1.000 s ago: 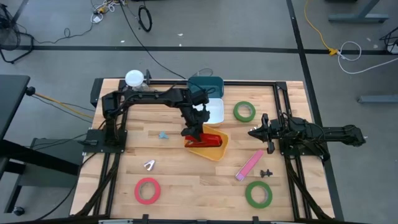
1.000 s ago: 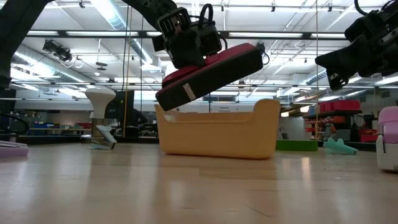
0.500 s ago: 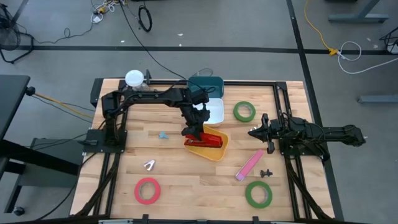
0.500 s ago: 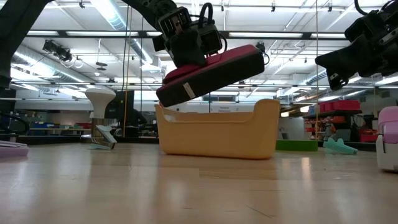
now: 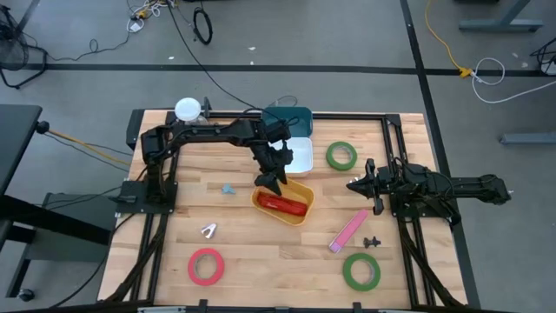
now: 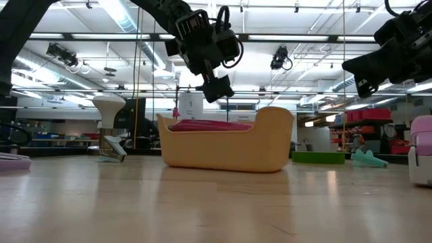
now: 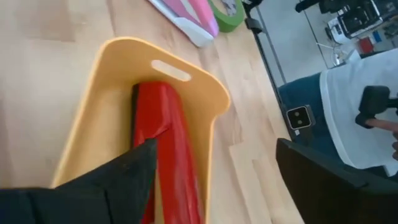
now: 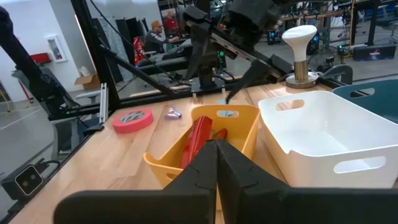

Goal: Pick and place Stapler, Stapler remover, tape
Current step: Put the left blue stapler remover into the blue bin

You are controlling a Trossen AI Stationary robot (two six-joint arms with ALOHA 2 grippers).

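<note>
We found the red stapler point(image 5: 283, 205) lying flat inside the yellow bin point(image 5: 300, 190), near table centre. The left gripper point(image 5: 271, 176) hung just above the bin's 10 o'clock end, its fingers spread and holding nothing, which we judged consistent with a drop into the bin. The right gripper point(image 5: 363, 185) waited at 3 o'clock, fingers pressed together. The tape remained outside any bin: a red roll point(image 5: 206, 266) at 7 o'clock, green rolls at 5 o'clock point(image 5: 360, 271) and 1 o'clock point(image 5: 341, 156). We could not identify the stapler remover with confidence.
</note>
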